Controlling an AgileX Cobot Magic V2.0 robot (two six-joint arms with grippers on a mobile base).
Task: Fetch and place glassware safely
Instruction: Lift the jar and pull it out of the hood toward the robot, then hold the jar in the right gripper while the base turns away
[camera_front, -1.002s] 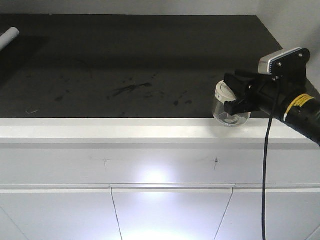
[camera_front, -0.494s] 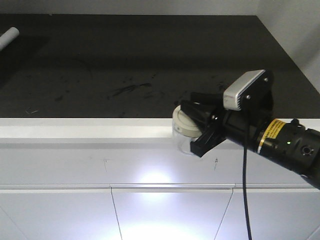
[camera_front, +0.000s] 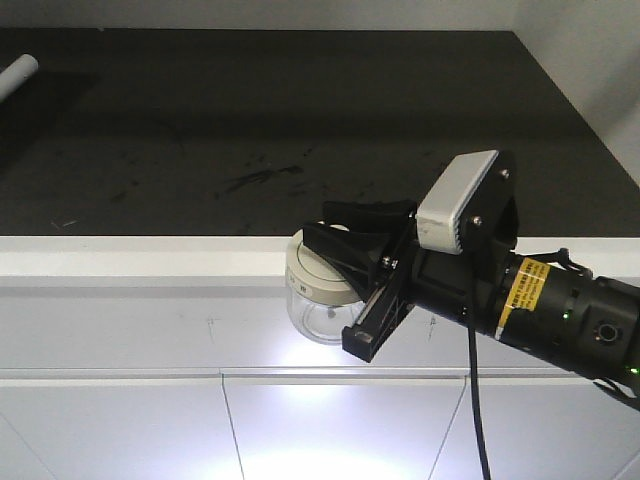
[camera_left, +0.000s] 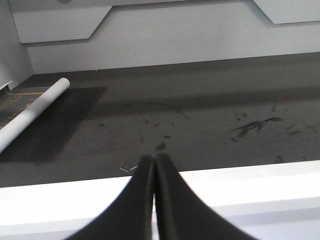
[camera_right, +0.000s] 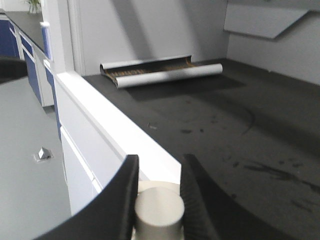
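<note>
Glass jar (camera_front: 312, 312): lifted, pinched at the lid by right gripper (camera_front: 338, 285), seemingly clear of the counter edge (camera_front: 150, 255). Placement outstanding. Left gripper (camera_left: 154, 170): fingers pressed together, empty.

Left gripper (camera_left: 153, 161) at bottom centre, fingers pressed together.
White tube (camera_left: 34, 113) at left on scuffed dark countertop (camera_left: 210, 112); white front edge (camera_left: 260, 184) below.
</note>
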